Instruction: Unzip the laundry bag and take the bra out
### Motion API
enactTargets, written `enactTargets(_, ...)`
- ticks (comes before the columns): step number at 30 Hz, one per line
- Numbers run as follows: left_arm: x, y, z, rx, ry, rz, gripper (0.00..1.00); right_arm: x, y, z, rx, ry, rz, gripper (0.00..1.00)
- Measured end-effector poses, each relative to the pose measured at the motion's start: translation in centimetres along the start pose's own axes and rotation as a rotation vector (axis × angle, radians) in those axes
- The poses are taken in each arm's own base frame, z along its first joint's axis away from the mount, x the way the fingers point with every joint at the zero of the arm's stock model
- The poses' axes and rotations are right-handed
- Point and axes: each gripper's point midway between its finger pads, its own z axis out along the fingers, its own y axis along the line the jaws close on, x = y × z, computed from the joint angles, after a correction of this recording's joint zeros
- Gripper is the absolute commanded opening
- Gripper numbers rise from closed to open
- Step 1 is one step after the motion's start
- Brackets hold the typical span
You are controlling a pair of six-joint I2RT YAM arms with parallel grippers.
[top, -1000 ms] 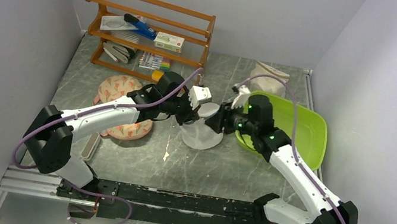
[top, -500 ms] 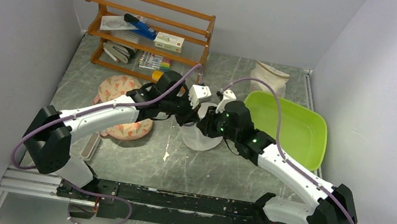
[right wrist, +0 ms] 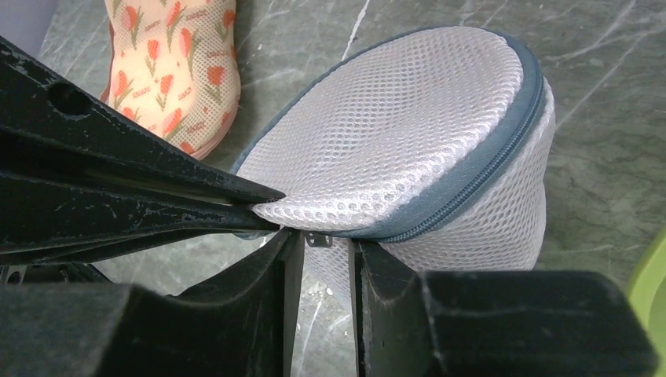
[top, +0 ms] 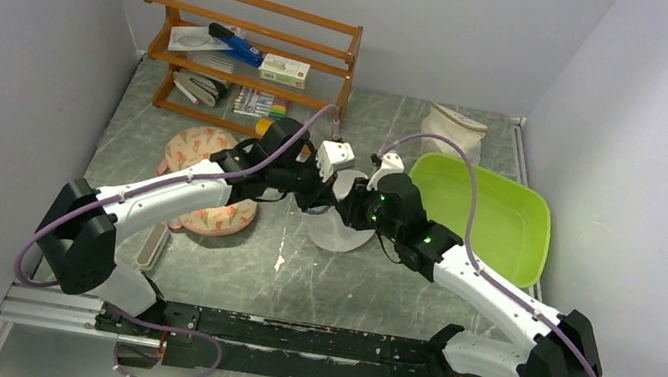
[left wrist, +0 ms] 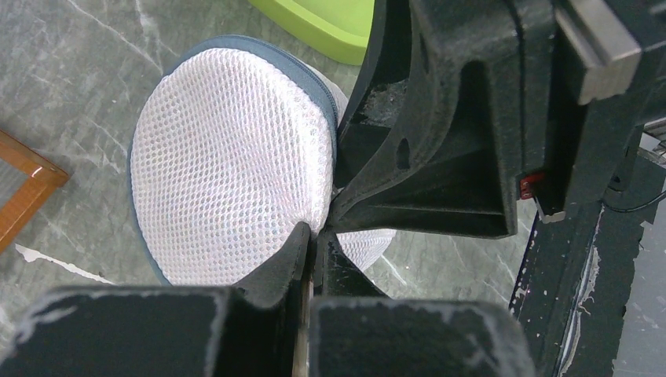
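Note:
The laundry bag (top: 341, 230) is a white mesh dome with a grey rim zipper, held tilted above the table's middle. My left gripper (top: 332, 199) is shut on the bag's rim (left wrist: 314, 232), pinching the mesh edge. My right gripper (top: 347, 214) is open by a narrow gap, right beside the left fingers. Its fingertips sit either side of the small metal zipper pull (right wrist: 317, 239) under the rim, without touching it. The zipper (right wrist: 471, 184) looks closed along the part that shows. The bra is not visible.
A peach floral padded item (top: 210, 179) lies left of the bag, seen also in the right wrist view (right wrist: 177, 71). A green tub (top: 497, 219) sits right, a cream sack (top: 453, 129) behind it. A wooden rack (top: 250, 54) stands at back left.
My right arm came down and turned a little at the bag, keeping its gripper near the rim by the left fingers. The left gripper kept its hold and barely moved.

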Motion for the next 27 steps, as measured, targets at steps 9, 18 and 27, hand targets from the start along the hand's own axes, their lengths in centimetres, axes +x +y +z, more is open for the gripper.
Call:
enactTargets(9, 0.0, 0.0, 0.0, 0.002, -0.001, -0.001, 0.07, -0.3, -0.7, -0.3, 0.038, -0.017, -0.02, 0.25)
enactTargets(18, 0.0, -0.1, 0.0, 0.006, 0.0, -0.005, 0.07, -0.5, -0.7, -0.7, 0.028, -0.022, -0.071, 0.26)
enactTargets(27, 0.0, -0.2, 0.0, 0.008, -0.001, -0.008, 0.07, -0.6, 0.4, -0.6, -0.042, -0.02, -0.121, 0.14)
